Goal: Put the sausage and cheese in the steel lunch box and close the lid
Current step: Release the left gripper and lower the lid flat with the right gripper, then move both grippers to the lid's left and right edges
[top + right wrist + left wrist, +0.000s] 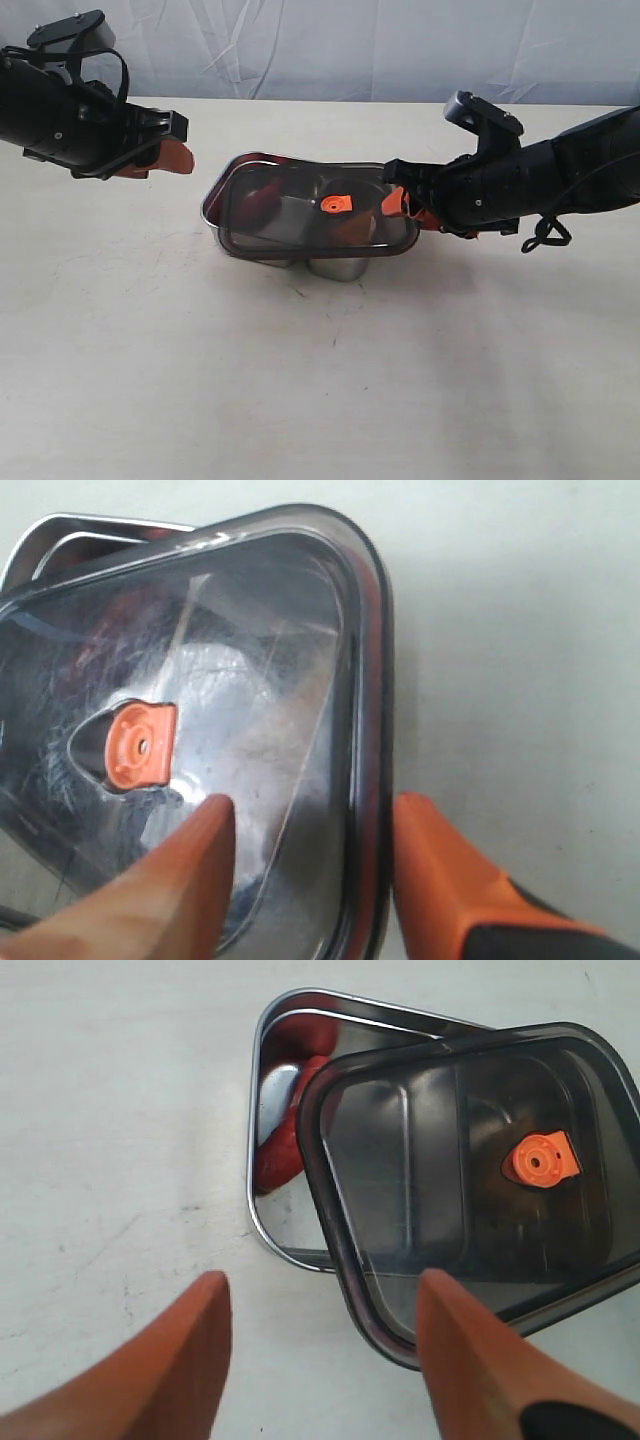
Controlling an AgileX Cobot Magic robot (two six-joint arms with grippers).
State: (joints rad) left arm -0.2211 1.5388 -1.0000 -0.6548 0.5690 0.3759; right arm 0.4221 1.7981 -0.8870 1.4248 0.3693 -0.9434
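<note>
The steel lunch box (214, 203) stands mid-table with the dark lid (290, 222) lying askew on it, orange tab (335, 204) up. The box's left end stays uncovered, and the red sausage (283, 1148) lies there in the steel lunch box (256, 1110), partly under the lid (430, 1150). I cannot make out the cheese through the lid. My right gripper (401, 204) is open astride the lid's right rim (368, 680): one finger over the lid, the other outside against the rim. My left gripper (176, 156) hangs open and empty left of the box.
The pale tabletop (150, 350) stretches bare in front of the box and on both sides. A crumpled white backdrop (330, 45) closes off the far edge. Both dark arms hover over the table's far half.
</note>
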